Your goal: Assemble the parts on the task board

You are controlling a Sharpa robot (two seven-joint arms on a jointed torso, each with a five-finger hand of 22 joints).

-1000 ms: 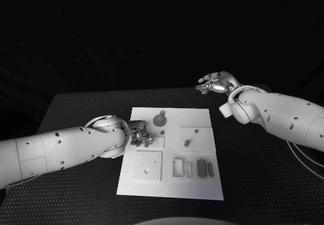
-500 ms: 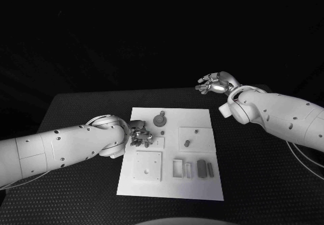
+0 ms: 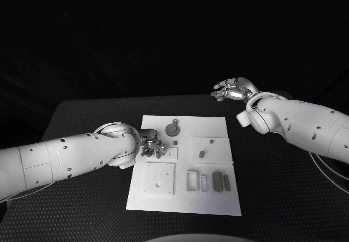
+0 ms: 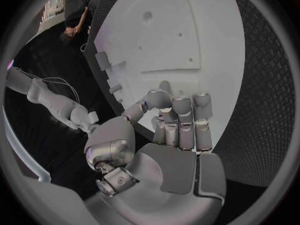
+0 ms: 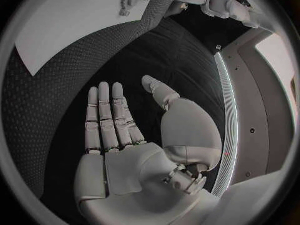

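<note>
Left hand (image 3: 152, 146) is positioned over the task board's (image 3: 218, 201) left edge, fingers together, nothing visibly held; right hand (image 3: 233, 90) is raised beyond the surface's (image 3: 87, 121) far edge, fingers extended and apart

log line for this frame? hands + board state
left hand: nearly closed, over task board left edge | right hand: open, raised beyond board's far right corner | grey parts: on board
</note>
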